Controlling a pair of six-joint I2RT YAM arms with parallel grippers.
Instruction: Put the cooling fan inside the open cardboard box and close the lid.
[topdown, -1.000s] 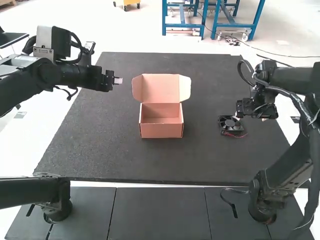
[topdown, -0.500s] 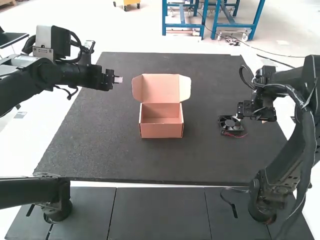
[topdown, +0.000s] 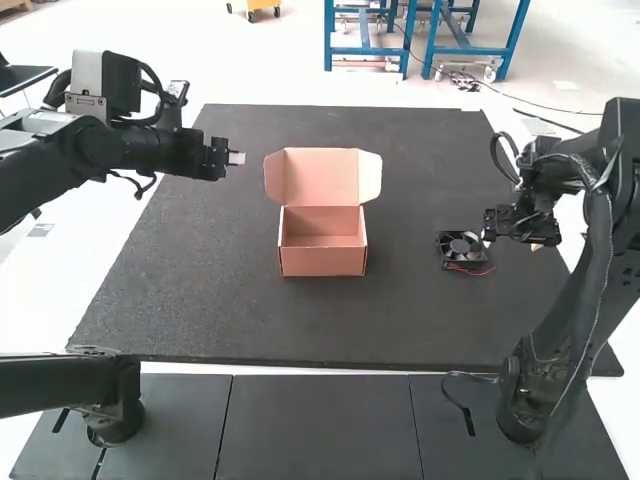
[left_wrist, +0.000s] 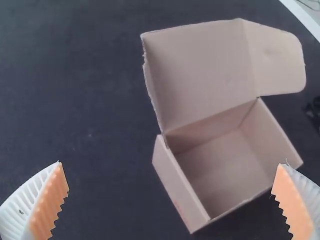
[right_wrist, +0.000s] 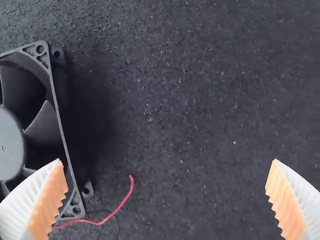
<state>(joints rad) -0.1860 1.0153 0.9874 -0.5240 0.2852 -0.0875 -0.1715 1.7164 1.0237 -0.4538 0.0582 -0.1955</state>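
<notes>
The right gripper (topdown: 497, 232) hangs low over the black mat (topdown: 200, 280), pointing down, its white ribbed fingers (right_wrist: 42, 200) spread wide and holding nothing. One finger sits over the edge of the cooling fan (topdown: 462, 248), the other over bare mat to the fan's right. The right arm rises from its near-right base and bends over to drop onto this spot. The fan lies flat on the mat, well right of the cardboard box (topdown: 322, 240), with a thin red wire (right_wrist: 107, 215) trailing from it. The box stands mid-mat with its lid (topdown: 322, 178) upright at the far side. The left gripper (topdown: 232, 158) is held slanting down above the mat, just left of the lid, fingers parted and empty, on an arm stretched in from the left.
</notes>
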